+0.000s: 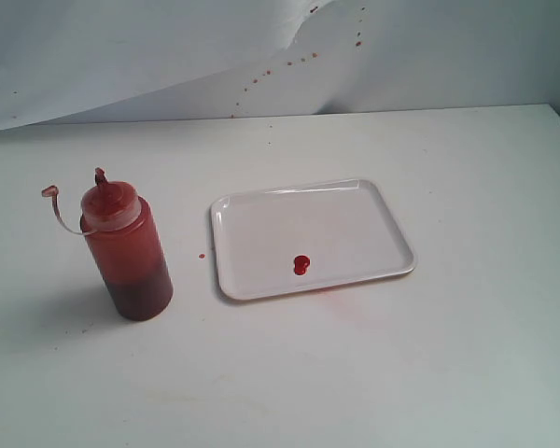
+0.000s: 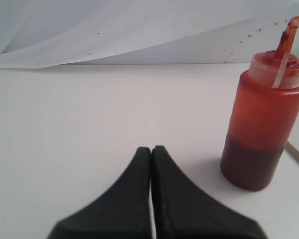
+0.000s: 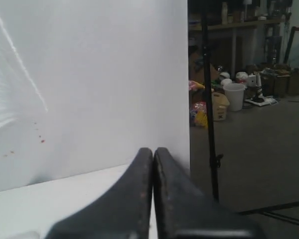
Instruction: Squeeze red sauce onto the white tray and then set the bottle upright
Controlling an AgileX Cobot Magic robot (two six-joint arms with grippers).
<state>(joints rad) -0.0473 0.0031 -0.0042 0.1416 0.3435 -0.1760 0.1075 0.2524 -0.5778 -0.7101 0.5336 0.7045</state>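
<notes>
the left gripper (image 2: 150, 149) sits closest, jaws pressed together on nothing, near the bottle (image 1: 131, 257) but apart from it. the bottle stands upright at the left of the exterior frame, beside the white tray (image 1: 355, 210) at centre, where a blob of red sauce (image 1: 301, 265) lies near the lower rim. the right gripper (image 3: 153, 150) is likewise closed and empty; both steps look done, so nothing needs holding.

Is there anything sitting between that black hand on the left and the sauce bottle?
Nothing visible does. In the left wrist view, only bare table lies between the shut left hand and the bottle, which stands upright a little off to one side of it.
</notes>
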